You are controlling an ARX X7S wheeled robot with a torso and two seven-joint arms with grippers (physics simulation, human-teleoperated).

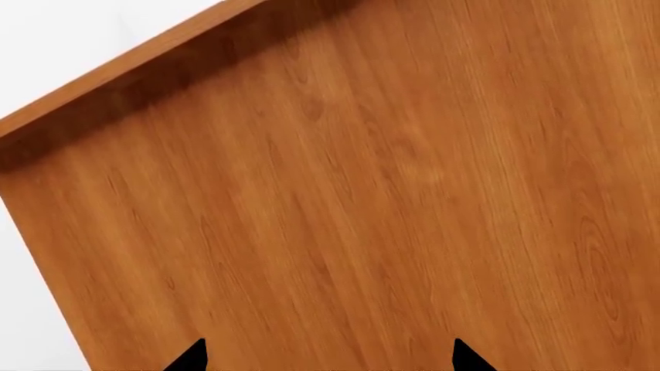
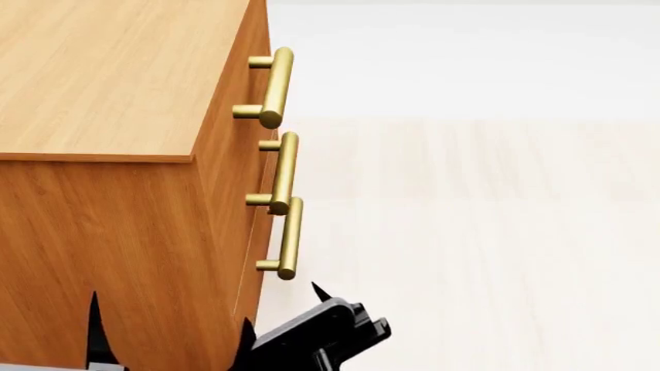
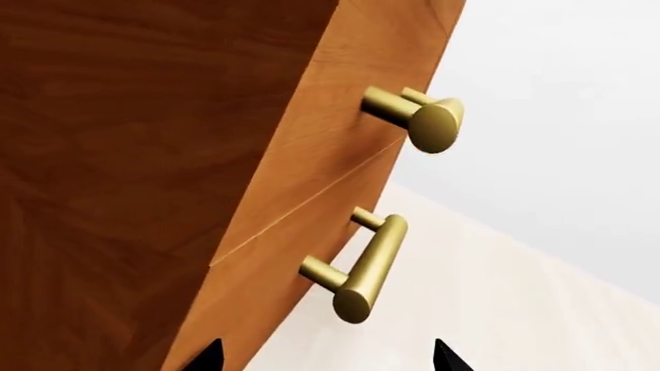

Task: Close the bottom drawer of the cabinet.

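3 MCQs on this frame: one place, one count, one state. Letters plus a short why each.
1. In the head view, the handles are on which face of the cabinet?
A. top B. its right-hand face C. none showing
2. How many brass handles show in the head view?
A. one B. three C. five
3. Right gripper:
A. shut on a handle B. holding a board C. open, holding nothing

B: the bars jut from the face at the view's right.
B: top handle, middle handle, bottom drawer's handle.
C: the tips stand apart, with nothing between them.
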